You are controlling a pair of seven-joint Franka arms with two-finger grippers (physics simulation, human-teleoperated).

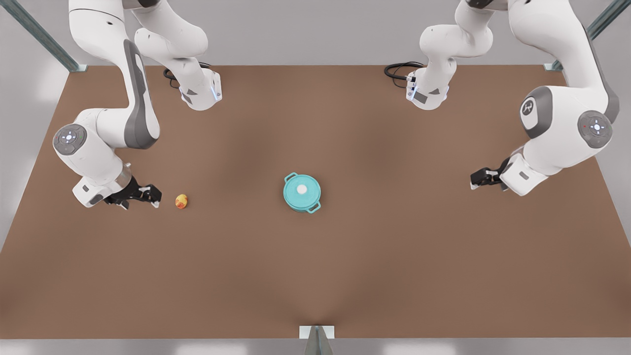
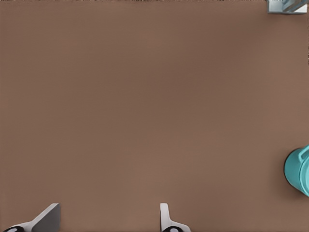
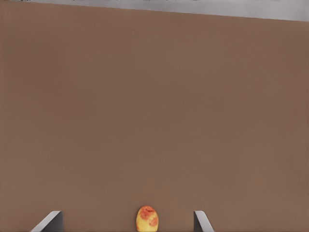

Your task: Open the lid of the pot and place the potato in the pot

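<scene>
**Lid on, potato untouched, both grippers spread**

The brown table (image 1: pixel 315 276) carried the small round teal pot (image 1: pixel 302 201) at its centre, capped by the flat teal pot lid (image 1: pixel 301 190). That lid probably was rigid and light; its white knob (image 1: pixel 301 189) looked the best hold. The tiny yellow, orange-patched potato (image 1: pixel 181 201) seemed firm and liable to roll.

The right gripper (image 1: pixel 148 196), fingers (image 3: pixel 52 220) spread, hovered just beside the potato. The left gripper (image 1: pixel 480 178), likewise spread, waited well apart.
</scene>
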